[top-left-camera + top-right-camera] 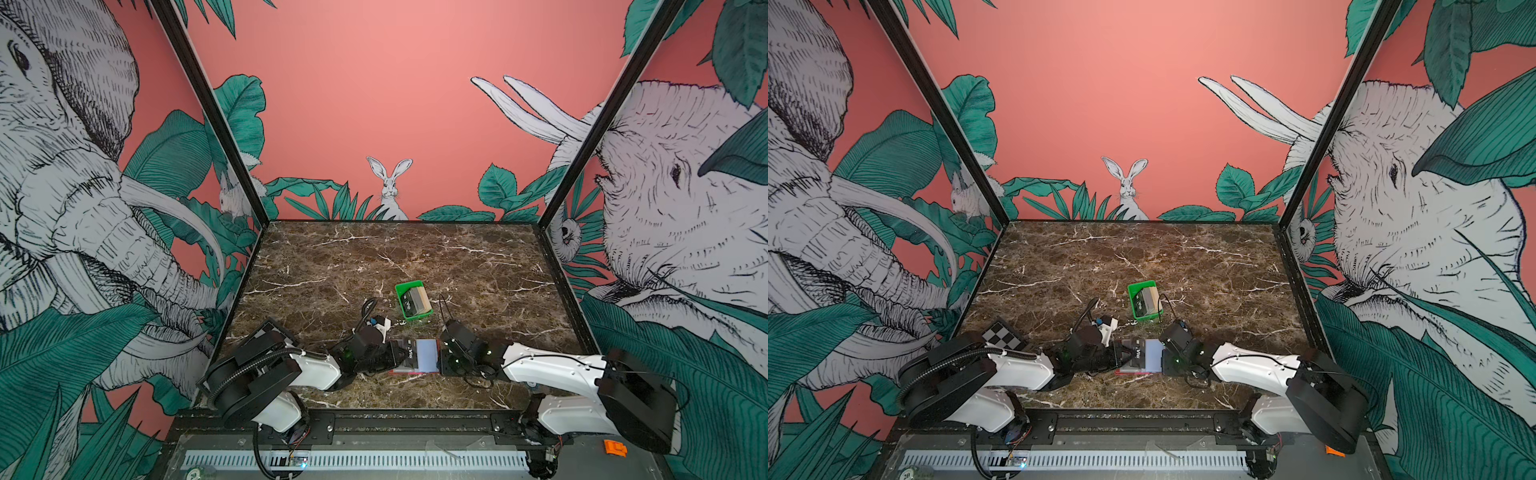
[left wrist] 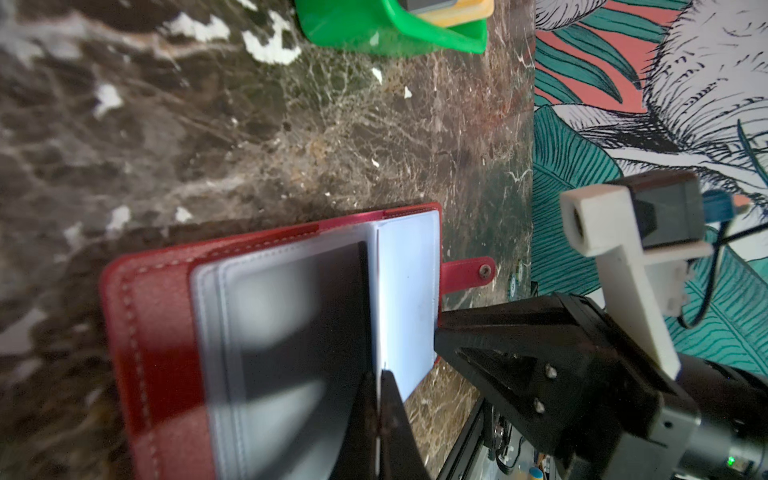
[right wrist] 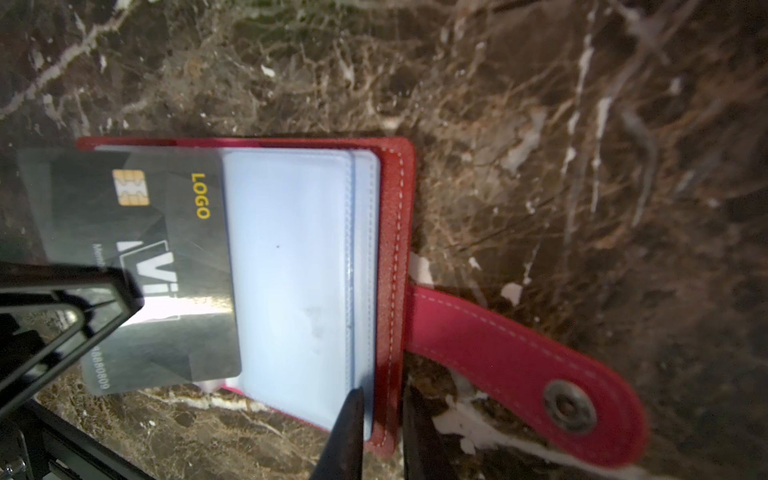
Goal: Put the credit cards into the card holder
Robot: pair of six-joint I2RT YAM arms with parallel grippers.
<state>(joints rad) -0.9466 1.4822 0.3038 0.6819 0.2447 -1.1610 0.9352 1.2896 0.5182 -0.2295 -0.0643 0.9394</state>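
The red card holder lies open near the table's front, its pale blue pockets facing up and its snap tab stretched out. My left gripper is shut on a black credit card marked "VIP" and "LOGO". This card lies over the holder's left half. My right gripper is partly open around the holder's red cover edge beside the tab. More credit cards, black and beige, stand in the green tray.
The green tray sits just behind the holder. Both arms meet over the holder from left and right. A checkerboard plate lies on the table by the left arm. A black rail runs along the table's front edge.
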